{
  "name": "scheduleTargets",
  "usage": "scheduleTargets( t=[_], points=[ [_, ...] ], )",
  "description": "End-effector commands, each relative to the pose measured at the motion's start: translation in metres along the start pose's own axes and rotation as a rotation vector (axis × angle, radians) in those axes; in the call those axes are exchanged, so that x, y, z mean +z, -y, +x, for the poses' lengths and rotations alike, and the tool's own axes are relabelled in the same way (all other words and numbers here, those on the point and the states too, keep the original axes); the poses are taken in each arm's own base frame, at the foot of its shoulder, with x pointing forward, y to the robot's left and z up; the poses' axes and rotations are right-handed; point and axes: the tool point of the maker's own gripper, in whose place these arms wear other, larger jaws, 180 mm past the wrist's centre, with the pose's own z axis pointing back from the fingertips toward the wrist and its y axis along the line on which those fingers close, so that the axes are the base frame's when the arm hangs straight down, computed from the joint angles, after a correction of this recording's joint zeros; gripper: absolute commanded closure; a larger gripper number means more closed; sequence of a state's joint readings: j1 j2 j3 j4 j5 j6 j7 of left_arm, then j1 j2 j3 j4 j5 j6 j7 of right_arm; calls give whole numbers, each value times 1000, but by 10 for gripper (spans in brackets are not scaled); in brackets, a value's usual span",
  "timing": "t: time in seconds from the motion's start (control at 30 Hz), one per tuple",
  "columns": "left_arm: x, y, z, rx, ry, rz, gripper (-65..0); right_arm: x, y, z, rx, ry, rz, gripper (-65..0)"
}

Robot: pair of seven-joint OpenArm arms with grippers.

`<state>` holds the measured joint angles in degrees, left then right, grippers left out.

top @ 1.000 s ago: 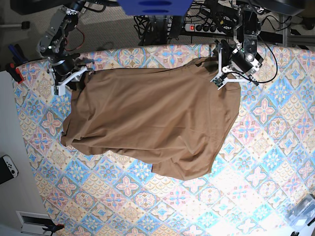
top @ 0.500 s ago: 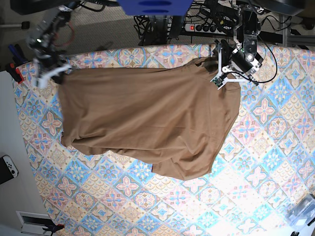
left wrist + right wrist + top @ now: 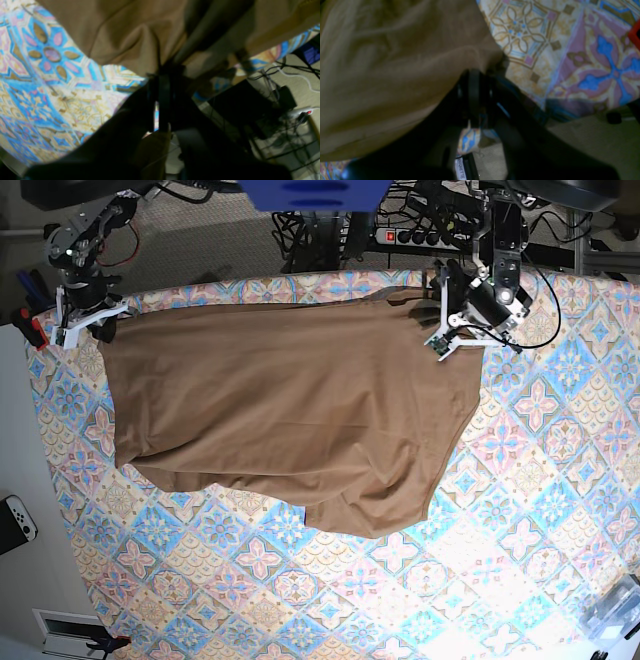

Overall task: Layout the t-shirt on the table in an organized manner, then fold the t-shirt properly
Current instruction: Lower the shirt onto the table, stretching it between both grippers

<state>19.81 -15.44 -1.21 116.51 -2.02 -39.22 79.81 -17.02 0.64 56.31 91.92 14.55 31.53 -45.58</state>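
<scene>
Label [image 3: 460, 170] by right claw [image 3: 475, 95] reads "OUQUETTE".

- We see the t-shirt [image 3: 285, 415] in one plain tan-brown, with no print.
- We see the table [image 3: 520, 510] covered in diamond tiles of blue, pink and cream, each holding a floral motif.
- In the left wrist view we note a blue flower with pink petals.
- We see white brackets on the right gripper [image 3: 82, 320] and the left gripper [image 3: 447, 340].
- We see a white power strip [image 3: 15, 523] with a dark plug.
</scene>
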Motion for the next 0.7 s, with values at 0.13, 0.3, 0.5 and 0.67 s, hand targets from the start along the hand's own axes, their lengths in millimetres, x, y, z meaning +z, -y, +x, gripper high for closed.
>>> scheduleTargets(
  t=[0.13, 0.3, 0.5, 0.67],
  points=[
    [1, 13, -4, -69, -15, -16, 0, 3, 3, 16, 16, 51, -4, 0],
    [2, 16, -3, -83, -13, -19, 0, 3, 3, 16, 17, 51, -3, 0],
    [4, 2, -2, -55, -8, 10, 0, 3, 3, 16, 16, 50, -3, 0],
    [4, 5, -1, -55, -4, 2, 0, 3, 3, 16, 16, 50, -3, 0]
  ],
)
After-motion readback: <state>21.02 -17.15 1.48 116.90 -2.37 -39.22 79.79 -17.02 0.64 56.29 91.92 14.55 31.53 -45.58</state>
